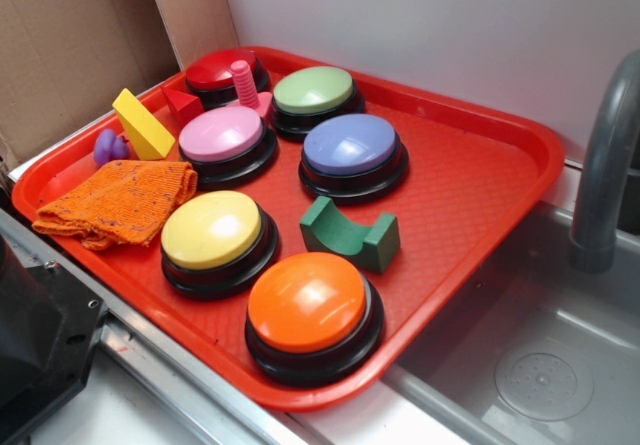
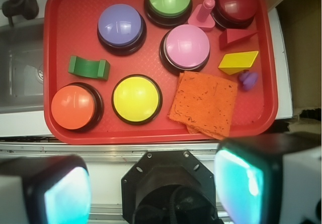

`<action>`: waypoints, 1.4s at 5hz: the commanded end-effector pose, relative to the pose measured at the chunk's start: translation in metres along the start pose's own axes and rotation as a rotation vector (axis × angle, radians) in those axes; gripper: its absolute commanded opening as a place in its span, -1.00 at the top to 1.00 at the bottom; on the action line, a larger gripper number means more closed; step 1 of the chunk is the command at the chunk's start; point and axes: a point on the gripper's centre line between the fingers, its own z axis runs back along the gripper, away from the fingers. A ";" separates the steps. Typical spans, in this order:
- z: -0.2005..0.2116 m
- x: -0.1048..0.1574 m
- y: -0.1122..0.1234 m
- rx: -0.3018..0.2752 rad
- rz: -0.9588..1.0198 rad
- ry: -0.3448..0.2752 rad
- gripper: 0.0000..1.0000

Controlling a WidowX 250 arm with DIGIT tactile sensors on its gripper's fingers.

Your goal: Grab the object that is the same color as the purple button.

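Seen from the wrist view: gripper (image 2: 161,183) spread wide and empty, its two pads at the lower corners, hovering off the near edge of the red tray (image 2: 55,58). Purple toy (image 2: 248,79) lying toward about one o'clock from the hand, near the tray's right rim, just below the yellow wedge (image 2: 238,62) and just right of the orange cloth (image 2: 204,103), well apart from the purple button (image 2: 121,26) at eleven o'clock. Long axis too small to tell, so likely a forward-and-right reach before descending.
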 end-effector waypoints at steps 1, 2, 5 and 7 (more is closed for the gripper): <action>0.000 0.000 0.000 0.000 0.000 0.000 -1.00; -0.019 0.008 0.032 0.056 -0.003 -0.032 -1.00; -0.097 0.034 0.140 0.179 -0.114 -0.119 -1.00; -0.144 0.039 0.188 0.223 -0.186 -0.163 -1.00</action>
